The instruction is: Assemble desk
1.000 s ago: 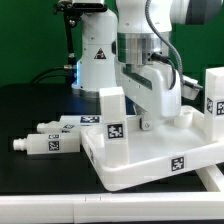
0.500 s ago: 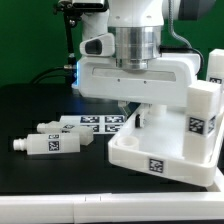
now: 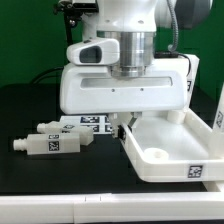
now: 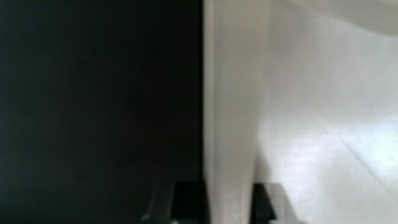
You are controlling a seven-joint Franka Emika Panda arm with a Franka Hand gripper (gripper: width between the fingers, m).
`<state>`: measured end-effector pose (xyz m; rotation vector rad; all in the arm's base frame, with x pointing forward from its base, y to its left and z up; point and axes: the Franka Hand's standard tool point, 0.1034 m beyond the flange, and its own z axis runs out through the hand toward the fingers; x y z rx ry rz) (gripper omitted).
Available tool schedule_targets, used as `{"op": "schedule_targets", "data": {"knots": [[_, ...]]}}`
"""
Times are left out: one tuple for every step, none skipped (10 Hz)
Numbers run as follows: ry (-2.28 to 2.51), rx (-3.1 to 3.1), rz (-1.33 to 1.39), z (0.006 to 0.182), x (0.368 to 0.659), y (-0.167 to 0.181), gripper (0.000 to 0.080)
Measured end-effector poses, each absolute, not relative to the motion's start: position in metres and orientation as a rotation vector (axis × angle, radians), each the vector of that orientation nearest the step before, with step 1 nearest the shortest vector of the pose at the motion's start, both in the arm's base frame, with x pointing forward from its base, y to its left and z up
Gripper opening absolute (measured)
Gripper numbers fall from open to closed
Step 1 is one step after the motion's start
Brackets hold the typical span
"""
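At the exterior view's left, one leg [image 3: 48,144] lies on its side on the black worktop [image 3: 25,110], a second leg [image 3: 62,126] just behind it, the marker board [image 3: 97,122] beyond; to the right the jaws are clamped on the tabletop [image 3: 180,160], at the rim wall nearest the legs

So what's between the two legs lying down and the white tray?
In the exterior view, just bare black table separates the legs from the tabletop; the marker board lies slightly behind that stretch.
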<state>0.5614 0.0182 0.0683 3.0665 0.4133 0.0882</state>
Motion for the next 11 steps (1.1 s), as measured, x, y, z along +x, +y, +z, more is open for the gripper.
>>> {"op": "schedule_targets", "data": {"knots": [[0.595, 3.019, 0.079, 0.069, 0.562, 0.023, 0.0055], [0.646, 3.007, 0.069, 0.067, 0.56, 0.018, 0.0055], [0.724, 2.98, 0.06, 0.067, 0.56, 0.015, 0.0055], [0.942, 2.909, 0.04, 0.067, 0.563, 0.008, 0.0055], [1.145, 2.839, 0.018, 0.069, 0.574, -0.009, 0.0055], [1.345, 2.743, 0.01, 0.074, 0.593, -0.025, 0.0055], [1.577, 2.609, -0.011, 0.074, 0.604, -0.029, 0.0055], [1.733, 2.519, -0.026, 0.073, 0.605, -0.025, 0.0055], [1.763, 2.492, -0.038, 0.071, 0.603, -0.028, 0.0055], [1.814, 2.441, -0.058, 0.071, 0.603, -0.033, 0.0055], [1.903, 2.36, -0.081, 0.071, 0.603, -0.036, 0.0055]]}}
